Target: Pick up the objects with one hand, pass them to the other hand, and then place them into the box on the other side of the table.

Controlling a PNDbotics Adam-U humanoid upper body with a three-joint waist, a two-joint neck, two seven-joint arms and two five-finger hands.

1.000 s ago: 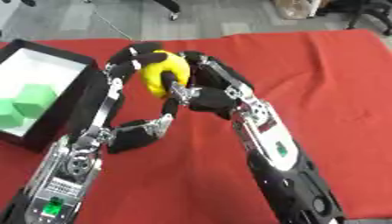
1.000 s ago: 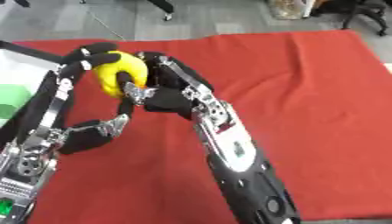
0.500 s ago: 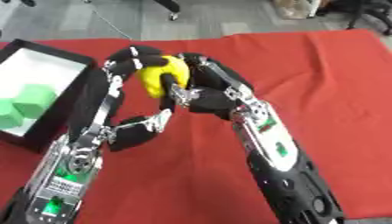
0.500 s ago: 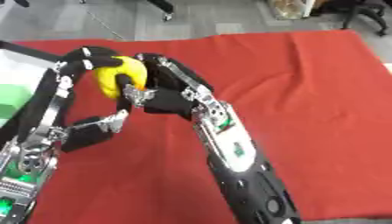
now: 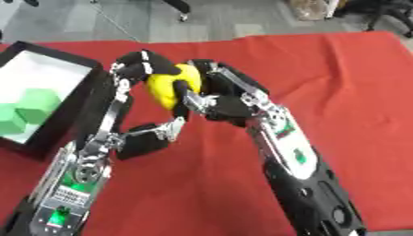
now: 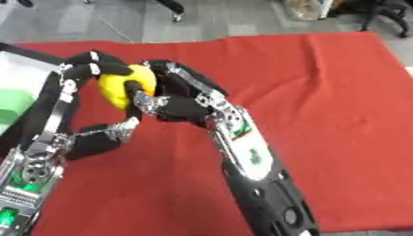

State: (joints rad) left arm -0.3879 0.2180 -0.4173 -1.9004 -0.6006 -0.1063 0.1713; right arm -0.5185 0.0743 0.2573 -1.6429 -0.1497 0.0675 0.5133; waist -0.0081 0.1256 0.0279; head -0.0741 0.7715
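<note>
Both hands meet mid-handover: left hand (image 5: 133,76) fingers curl over the smooth yellow rounded object (image 5: 171,87), right hand (image 5: 219,99) cups its 3 o'clock side. Looks light, rigid, probably slippery; wrap its middle. Black box (image 5: 80,113) sits at 9 o'clock on the red surface (image 5: 339,83).

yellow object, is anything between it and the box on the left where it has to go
Nothing visible blocks the way. The yellow object is held above the red cloth between the left hand and right hand, beside the box, whose open top shows green blocks.
</note>
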